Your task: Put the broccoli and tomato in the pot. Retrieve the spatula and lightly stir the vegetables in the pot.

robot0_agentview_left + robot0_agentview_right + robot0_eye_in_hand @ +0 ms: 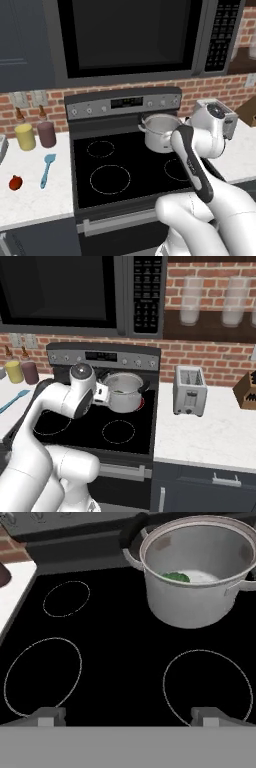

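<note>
The steel pot stands on the stove's back right burner. The green broccoli lies inside it, just past the near rim. On the white counter left of the stove lies the red tomato, with the light-blue spatula beside it to the right. My gripper hovers over the black cooktop in front of the pot, open, with nothing between its fingertips.
A yellow jar and a maroon jar stand at the back of the left counter. A silver toaster and a knife block sit on the right counter. A microwave hangs over the stove.
</note>
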